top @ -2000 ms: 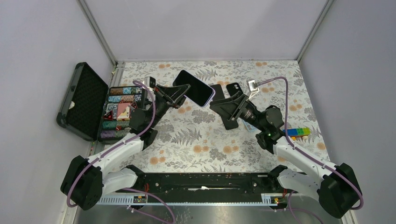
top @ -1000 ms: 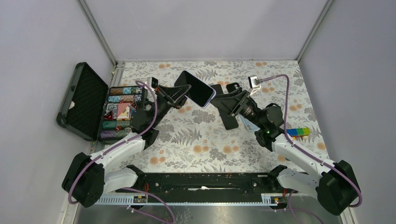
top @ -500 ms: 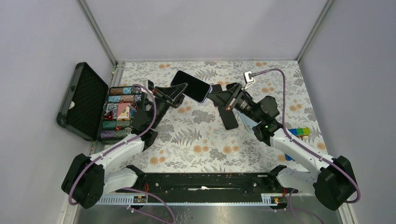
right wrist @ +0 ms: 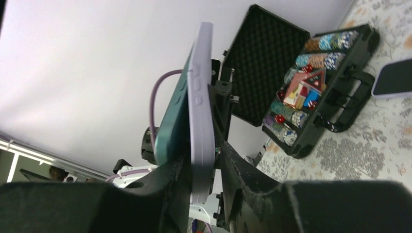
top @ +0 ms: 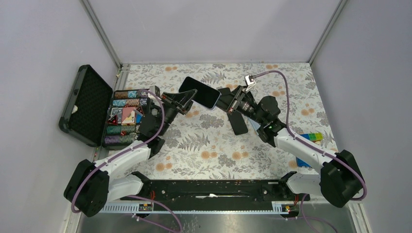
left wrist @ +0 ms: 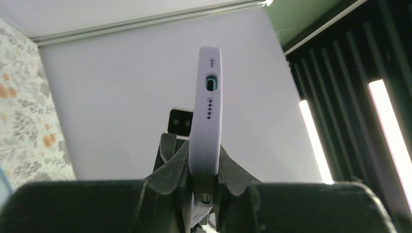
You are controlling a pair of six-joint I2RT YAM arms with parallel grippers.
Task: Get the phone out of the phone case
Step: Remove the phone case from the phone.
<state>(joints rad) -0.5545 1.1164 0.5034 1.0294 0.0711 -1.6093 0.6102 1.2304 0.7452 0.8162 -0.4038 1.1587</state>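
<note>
A phone [top: 199, 92] with a dark screen sits in a lilac phone case [left wrist: 208, 111] and is held in the air above the table's back middle. My left gripper [top: 187, 99] is shut on the left end; both fingers press the case's sides [left wrist: 204, 145]. My right gripper [top: 229, 101] stands at the right end. In the right wrist view its jaws [right wrist: 203, 153] straddle the lilac case [right wrist: 200, 97]: the left finger touches it, and a narrow gap shows at the right finger. The phone's teal edge [right wrist: 172, 126] stands slightly off the case beside the left finger.
An open black box of poker chips [top: 124, 116] with its lid [top: 85, 104] back stands at the left. A black slab [top: 238, 124] and a blue card [top: 255, 127] lie under the right arm. Coloured blocks [top: 311, 137] sit at the right. Another dark phone-like slab [right wrist: 393, 77] lies on the floral cloth.
My right gripper has moved left and up to the phone's right end, and its jaws now straddle the case. The left gripper keeps its grip, and the phone has tilted a little flatter.
</note>
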